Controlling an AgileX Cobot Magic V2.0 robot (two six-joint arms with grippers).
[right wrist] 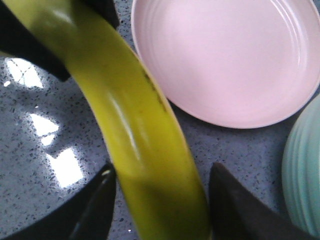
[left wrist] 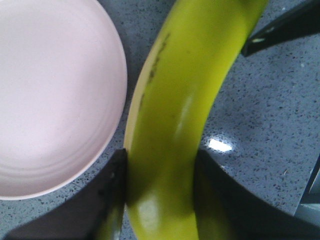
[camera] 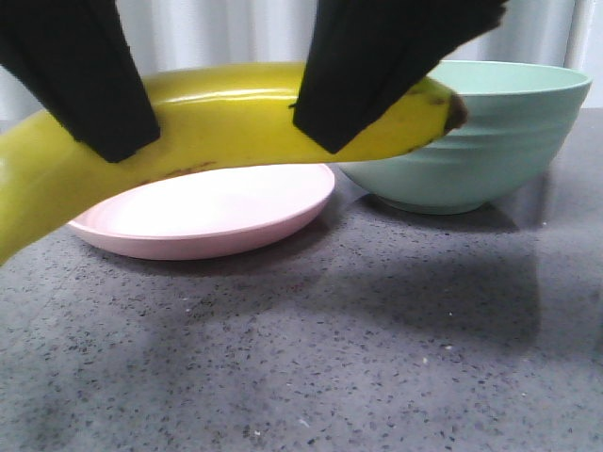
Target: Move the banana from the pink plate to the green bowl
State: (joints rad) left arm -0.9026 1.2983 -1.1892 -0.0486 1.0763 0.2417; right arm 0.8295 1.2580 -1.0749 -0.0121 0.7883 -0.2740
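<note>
Nearest the front camera hung the banana point(camera: 236, 118), held off the tabletop point(camera: 330, 358) in a long arch across the view, its dark tip toward the right and its other end running out past the lower left edge. My left gripper point(camera: 80, 71) was clamped on it toward the left, and my right gripper point(camera: 377, 61) gripped it near the tip end; in each wrist view the dark fingers pressed against both sides of the yellow skin. A thin brown scuff ran along the peel.

Behind and below the banana sat the pink plate point(camera: 203, 217), with nothing on it, flat on the grey speckled tabletop. Just beside it on the right stood the green bowl point(camera: 490, 151), taller than the plate, its ridged wall facing the camera. The banana's tip overlapped the bowl's left rim in the front view, though I could not tell from there whether it was truly over the bowl or only in front of it. The right wrist view showed the plate and a sliver of the bowl close together.
</note>
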